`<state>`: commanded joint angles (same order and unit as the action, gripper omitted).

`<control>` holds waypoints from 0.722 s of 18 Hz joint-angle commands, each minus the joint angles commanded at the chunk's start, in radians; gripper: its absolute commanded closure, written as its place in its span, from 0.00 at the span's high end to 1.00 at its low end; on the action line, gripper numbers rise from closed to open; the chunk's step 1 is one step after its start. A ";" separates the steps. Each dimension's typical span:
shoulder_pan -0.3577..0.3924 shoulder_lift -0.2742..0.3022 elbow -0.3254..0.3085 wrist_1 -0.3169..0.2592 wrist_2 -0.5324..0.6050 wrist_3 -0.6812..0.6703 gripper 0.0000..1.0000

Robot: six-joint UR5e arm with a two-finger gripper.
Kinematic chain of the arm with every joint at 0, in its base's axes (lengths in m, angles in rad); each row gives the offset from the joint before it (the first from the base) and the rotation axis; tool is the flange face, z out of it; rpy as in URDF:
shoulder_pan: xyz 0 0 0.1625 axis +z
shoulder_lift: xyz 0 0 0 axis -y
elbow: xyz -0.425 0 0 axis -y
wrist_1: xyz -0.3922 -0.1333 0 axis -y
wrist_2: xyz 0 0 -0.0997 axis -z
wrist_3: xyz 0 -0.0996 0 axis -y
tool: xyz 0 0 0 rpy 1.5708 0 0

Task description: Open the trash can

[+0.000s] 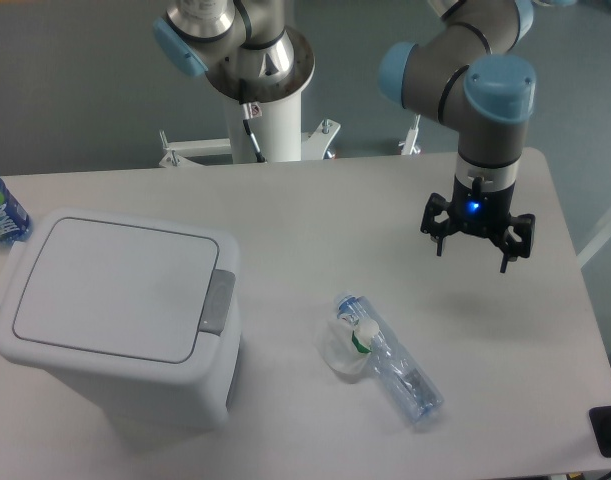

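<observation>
The trash can [115, 310] is a large boxy light-grey bin standing at the left of the table. Its flat lid [110, 287] is shut, and a darker grey push-button latch [220, 301] sits on its right edge. My gripper [477, 245] hangs above the table at the right, far from the can, pointing down. Its fingers are spread apart and hold nothing.
A clear plastic bottle [390, 359] lies on its side in the middle of the table, with a crumpled clear wrapper [341, 347] by its neck. A blue-labelled bottle [0, 212] stands at the far left edge. The arm's white base post [270, 125] is behind the table.
</observation>
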<state>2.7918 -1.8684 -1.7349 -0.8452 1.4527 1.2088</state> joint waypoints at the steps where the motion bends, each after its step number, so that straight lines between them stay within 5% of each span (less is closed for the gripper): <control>1: 0.000 0.000 0.000 0.000 0.000 0.002 1.00; 10: -0.009 -0.008 -0.003 0.032 -0.009 -0.012 1.00; 13: -0.014 -0.006 0.006 0.041 -0.093 -0.145 1.00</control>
<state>2.7781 -1.8745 -1.7288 -0.8038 1.3595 1.0637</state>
